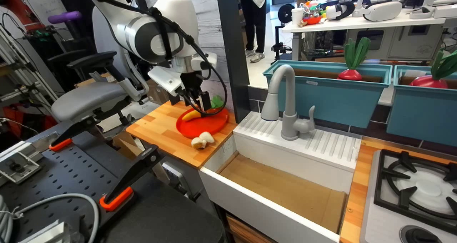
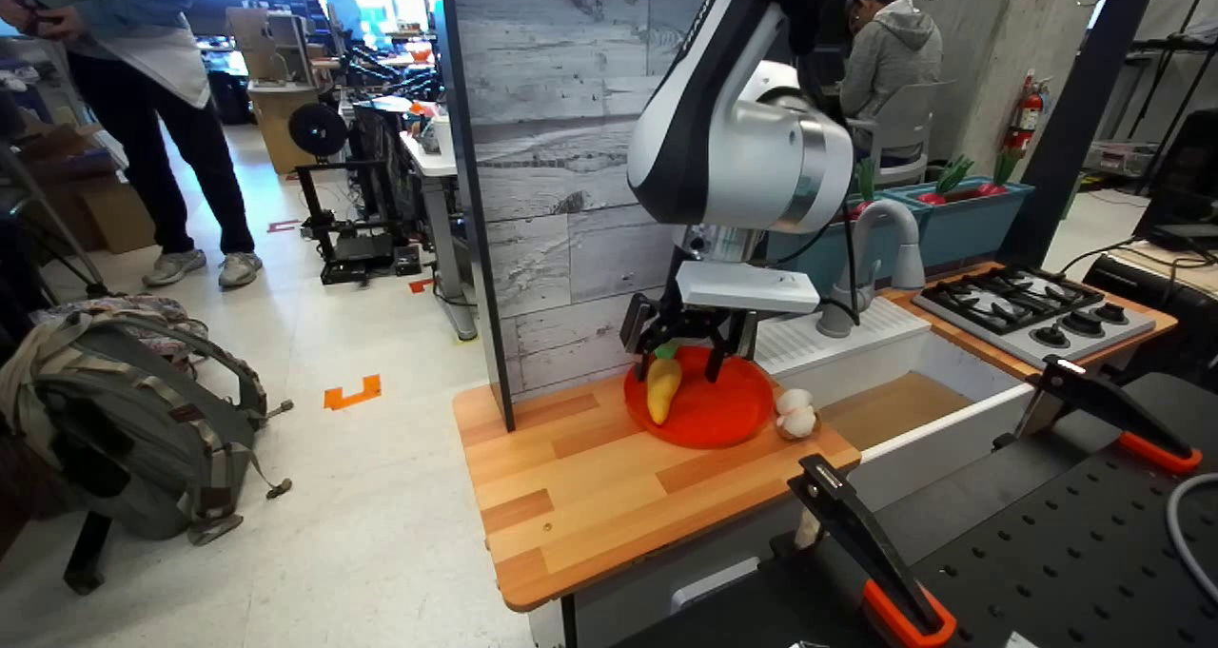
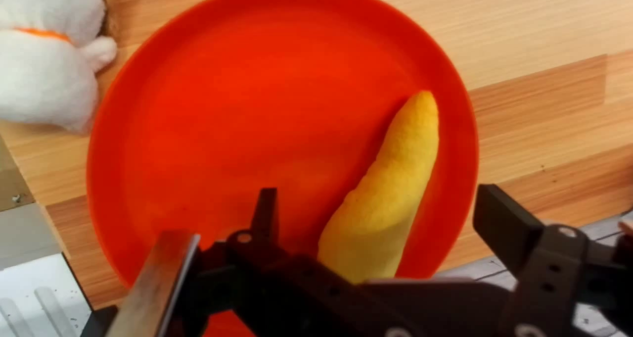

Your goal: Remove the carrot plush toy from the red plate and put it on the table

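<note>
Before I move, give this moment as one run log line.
end effector: open, not gripping | carrot: on plate, between the jaws in wrist view | plate: on table | carrot to table: not yet done

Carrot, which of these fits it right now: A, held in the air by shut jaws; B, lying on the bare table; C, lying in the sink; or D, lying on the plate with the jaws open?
D: in the wrist view the carrot lies on the plate, and the jaws stand apart with a visible gap on each side of it.
</note>
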Controlling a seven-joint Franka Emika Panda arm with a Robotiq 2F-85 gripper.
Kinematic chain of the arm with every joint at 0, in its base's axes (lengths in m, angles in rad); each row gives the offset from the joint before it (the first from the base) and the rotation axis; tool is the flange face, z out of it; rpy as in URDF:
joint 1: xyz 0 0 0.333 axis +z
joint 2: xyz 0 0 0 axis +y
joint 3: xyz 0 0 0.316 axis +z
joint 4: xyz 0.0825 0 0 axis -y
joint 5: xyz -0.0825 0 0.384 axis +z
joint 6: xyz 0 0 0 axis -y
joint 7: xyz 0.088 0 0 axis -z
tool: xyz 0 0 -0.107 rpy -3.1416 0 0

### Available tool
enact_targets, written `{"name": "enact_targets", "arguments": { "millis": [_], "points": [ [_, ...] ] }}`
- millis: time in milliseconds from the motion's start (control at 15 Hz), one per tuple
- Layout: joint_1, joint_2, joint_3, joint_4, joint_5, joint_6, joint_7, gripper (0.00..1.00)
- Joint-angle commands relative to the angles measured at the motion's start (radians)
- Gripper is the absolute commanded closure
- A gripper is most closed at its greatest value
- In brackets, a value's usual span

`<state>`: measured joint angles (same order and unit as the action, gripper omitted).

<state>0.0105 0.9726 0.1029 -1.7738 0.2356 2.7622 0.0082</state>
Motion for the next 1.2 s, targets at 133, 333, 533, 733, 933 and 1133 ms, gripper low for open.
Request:
{"name": "enact_targets", "arguments": {
  "millis": [133,333,533,733,933,1133],
  "points": [
    [0.004,0.043,-0.004,0.079,-0.034,-0.069,0.026,0.42],
    [0.003,0.048,-0.005,0.097,-0.035,-0.089,0.025,0.65],
    [-0.007,0.050,0.004,0.110,-0.029,-0.106,0.014,0.88],
    [-0.026,0.026,0.022,0.092,-0.020,-0.087,-0.006,1.00],
    [-0.050,-0.017,0.051,0.037,-0.010,-0.061,-0.032,0.99],
    [-0.072,-0.071,0.082,-0.037,-0.011,-0.024,-0.074,0.99]
  ]
}}
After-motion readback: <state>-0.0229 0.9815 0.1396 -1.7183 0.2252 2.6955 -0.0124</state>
